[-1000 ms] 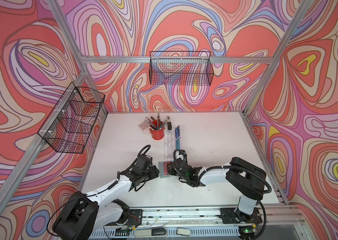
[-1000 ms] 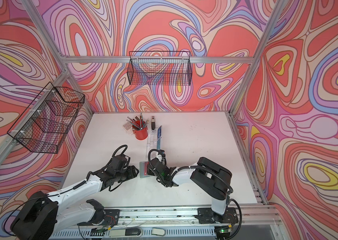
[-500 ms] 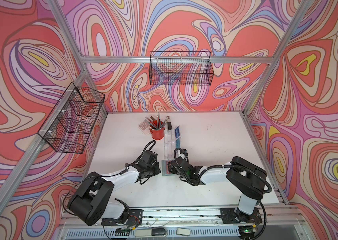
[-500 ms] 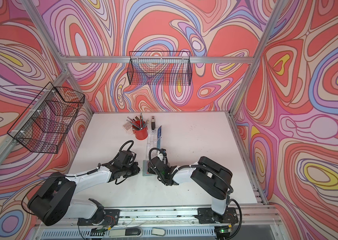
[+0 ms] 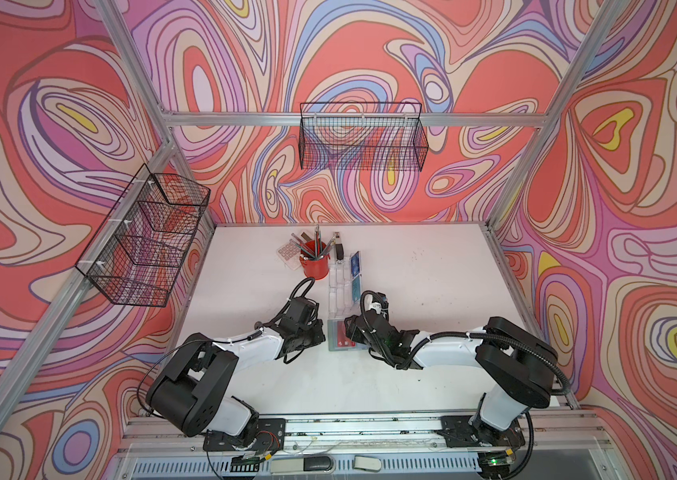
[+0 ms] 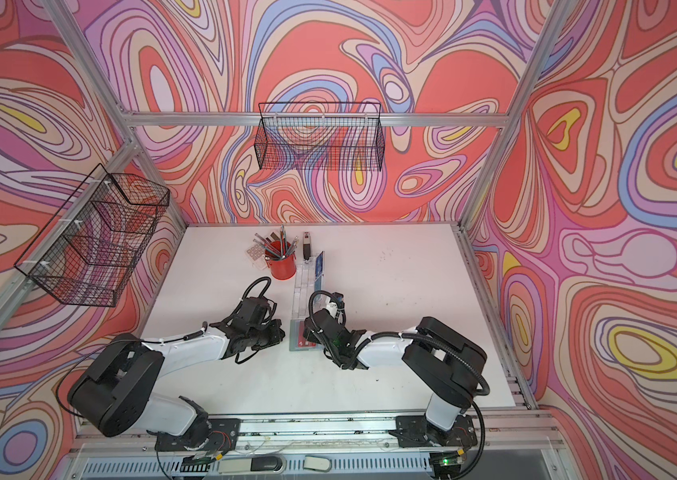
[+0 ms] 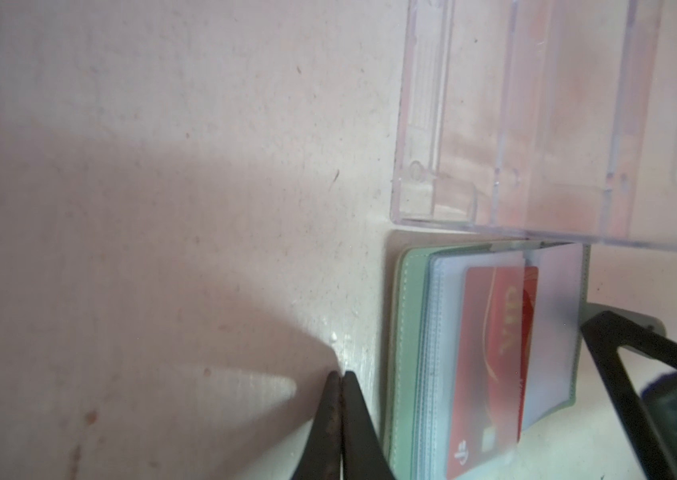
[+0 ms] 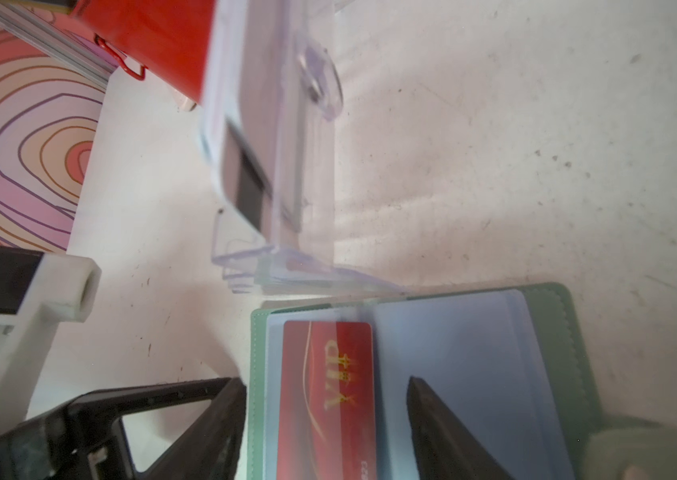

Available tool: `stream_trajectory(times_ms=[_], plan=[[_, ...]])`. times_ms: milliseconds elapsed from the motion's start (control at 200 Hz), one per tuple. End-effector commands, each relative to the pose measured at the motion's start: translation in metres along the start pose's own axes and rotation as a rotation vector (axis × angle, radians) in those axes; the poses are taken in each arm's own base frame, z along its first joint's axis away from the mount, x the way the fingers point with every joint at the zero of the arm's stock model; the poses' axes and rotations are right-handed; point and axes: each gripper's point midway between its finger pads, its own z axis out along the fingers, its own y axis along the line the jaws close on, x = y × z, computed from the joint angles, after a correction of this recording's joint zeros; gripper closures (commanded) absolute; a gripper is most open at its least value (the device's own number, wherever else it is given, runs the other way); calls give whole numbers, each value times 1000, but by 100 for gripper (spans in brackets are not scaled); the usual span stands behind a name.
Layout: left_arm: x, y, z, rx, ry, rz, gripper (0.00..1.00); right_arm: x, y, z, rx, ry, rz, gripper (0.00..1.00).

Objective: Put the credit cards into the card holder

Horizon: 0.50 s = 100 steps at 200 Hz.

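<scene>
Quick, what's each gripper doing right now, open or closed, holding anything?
Left gripper: closed, empty, beside the card holder.
Right gripper: open, fingers straddling the red card in the holder, gripping nothing.

My left arm [image 5: 245, 351] reaches low toward the middle, left gripper [image 7: 339, 378] pinched tight together. My right arm [image 5: 445, 353] mirrors it, right gripper [image 8: 324, 380] spread wide.
</scene>
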Motion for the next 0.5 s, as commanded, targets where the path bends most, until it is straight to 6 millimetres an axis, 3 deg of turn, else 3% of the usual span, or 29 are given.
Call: stream_trajectory(times_ms=[0,50,75,200,391,496], plan=[[0,-4,6,13,22,16,95,7,-4,9,10,25,-7,38],[1,-5,8,19,30,15,95,7,3,10,-6,34,-10,40],[1,-6,9,23,34,15,95,14,-4,18,17,52,-20,41],[3,-9,15,41,54,12,97,23,-3,29,14,85,-22,43],[7,-11,21,57,78,7,98,33,16,36,-58,126,-22,56],[6,-12,22,61,82,5,98,39,24,39,-61,141,-49,57]])
